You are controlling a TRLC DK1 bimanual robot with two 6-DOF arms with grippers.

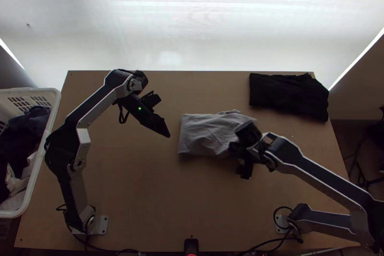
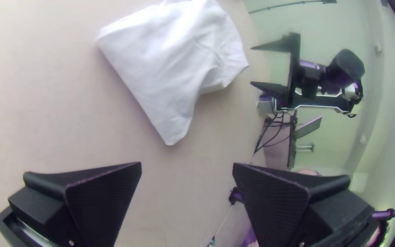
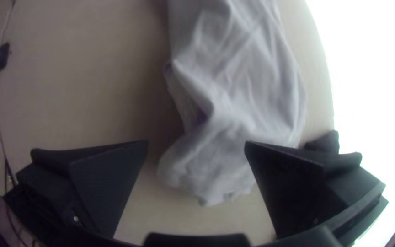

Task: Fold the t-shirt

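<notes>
Black flat-fingered right gripper [image 3: 196, 142] gapes wide, empty, over rumpled end of grey fabric t-shirt [image 1: 204, 133], folded mid wooden tabletop [image 1: 139, 198]. Left gripper [image 2: 187, 163]: spread, empty. Catch every layer, tuck low, keep edges square.

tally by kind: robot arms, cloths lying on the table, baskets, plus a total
Robot arms: 2 (left arm, right arm)
Cloths on the table: 2 (light grey t-shirt, black cloth)
Baskets: 1 (white basket)
Total: 5
</notes>
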